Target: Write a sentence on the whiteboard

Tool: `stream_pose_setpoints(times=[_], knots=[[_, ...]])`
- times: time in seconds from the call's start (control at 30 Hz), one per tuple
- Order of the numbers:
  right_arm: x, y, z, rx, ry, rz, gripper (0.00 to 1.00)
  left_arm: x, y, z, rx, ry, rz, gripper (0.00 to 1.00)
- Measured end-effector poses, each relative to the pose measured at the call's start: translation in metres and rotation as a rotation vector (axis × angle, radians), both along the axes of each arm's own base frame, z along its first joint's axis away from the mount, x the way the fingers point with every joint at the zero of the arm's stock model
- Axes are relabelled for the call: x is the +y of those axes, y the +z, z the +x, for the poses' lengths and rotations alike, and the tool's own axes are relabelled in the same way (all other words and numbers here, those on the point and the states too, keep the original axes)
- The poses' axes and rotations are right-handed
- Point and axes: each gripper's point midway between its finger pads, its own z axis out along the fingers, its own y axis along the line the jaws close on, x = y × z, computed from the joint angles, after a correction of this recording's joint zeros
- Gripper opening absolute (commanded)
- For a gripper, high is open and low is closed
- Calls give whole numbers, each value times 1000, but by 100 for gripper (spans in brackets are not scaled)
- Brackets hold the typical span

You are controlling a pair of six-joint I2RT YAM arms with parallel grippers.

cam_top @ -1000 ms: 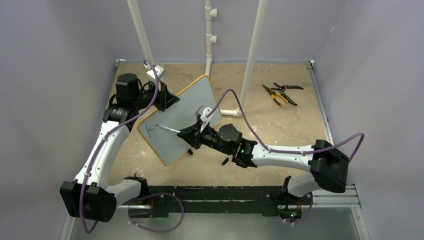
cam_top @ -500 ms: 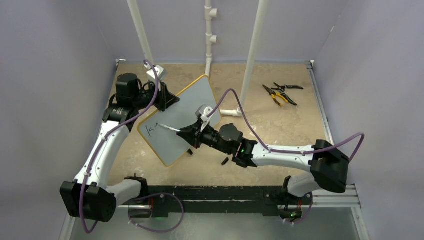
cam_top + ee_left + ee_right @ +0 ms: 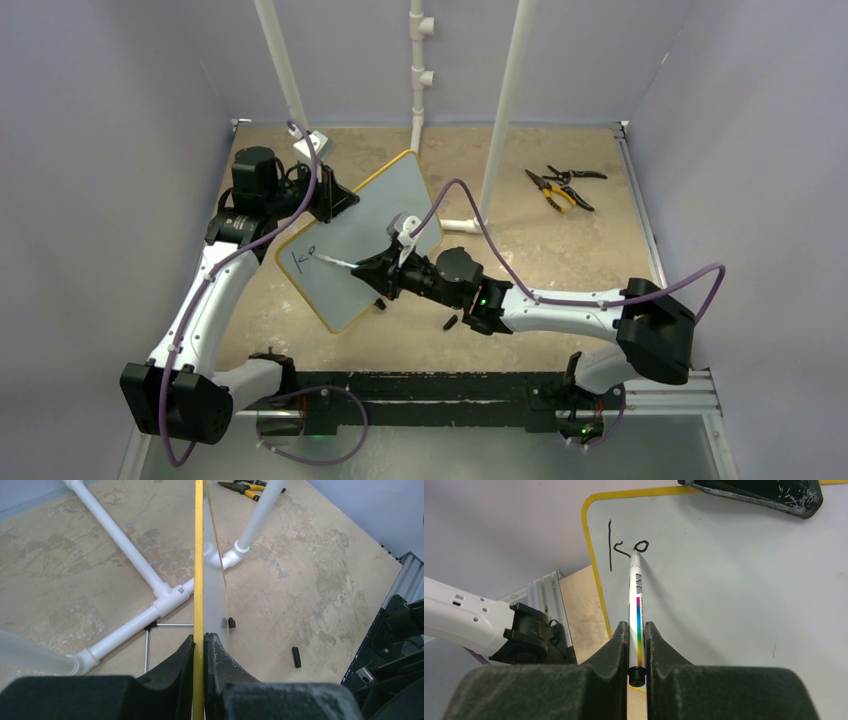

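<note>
Between the left fingers (image 3: 177,662), the whiteboard (image 3: 199,555) is being pinched by its yellow frame, so these fingers are clenching on the board's edge. In the left wrist view the board is running edge-on straight away from them. From above, the left fingers (image 3: 335,200) are gripping the board (image 3: 370,215) at its upper left side, and it is standing tilted over the table (image 3: 560,260).

The right fingers (image 3: 616,650) are clasping a marker (image 3: 638,605) near its back end, and the barrel is pointing straight ahead of them. Its tip is touching the board (image 3: 734,580) just beyond the fingers, near the board's left corner as seen from above.

The sentence (image 3: 616,548) is only beginning there: a "k" and a small closed loop, with the tip sitting at the loop's lower edge. From above, the writing (image 3: 300,258) is lying just past the marker (image 3: 340,262).

Under the right arm, a small black cylinder (image 3: 450,322) is lying on the table. Pliers (image 3: 562,187) are lying well away from both sets of fingers, beyond white pipes (image 3: 505,110).
</note>
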Motion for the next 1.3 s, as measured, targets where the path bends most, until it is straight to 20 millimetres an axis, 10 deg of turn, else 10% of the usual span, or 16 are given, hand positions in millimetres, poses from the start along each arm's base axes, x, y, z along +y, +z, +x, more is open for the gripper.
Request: stream_pose_setpoints(times=[1.3], knots=[[-21,7,2,9,-63,31,0,0,0,0,0,-7,-3,0]])
